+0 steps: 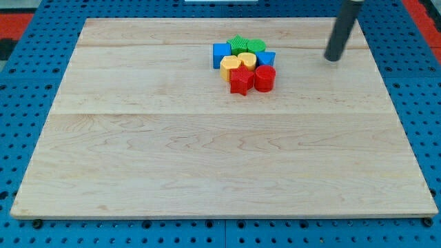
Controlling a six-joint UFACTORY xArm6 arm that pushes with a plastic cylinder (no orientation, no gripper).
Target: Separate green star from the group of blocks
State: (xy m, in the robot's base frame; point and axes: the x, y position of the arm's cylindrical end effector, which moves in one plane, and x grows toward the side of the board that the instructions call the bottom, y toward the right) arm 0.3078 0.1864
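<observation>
The green star (238, 45) sits at the top of a tight cluster of blocks near the top centre of the wooden board (138, 138). A second green block (256, 46) touches it on the right. A blue cube (221, 54) is at the cluster's left and a blue block (267, 58) at its right. Two yellow blocks (231, 65) (247, 60) lie in the middle. A red star (240, 81) and a red cylinder (264, 78) form the bottom. My tip (333, 58) stands to the right of the cluster, well apart from the blocks.
The board lies on a blue pegboard surface (27, 83) that surrounds it on all sides. A red area (14, 17) shows at the view's top left corner.
</observation>
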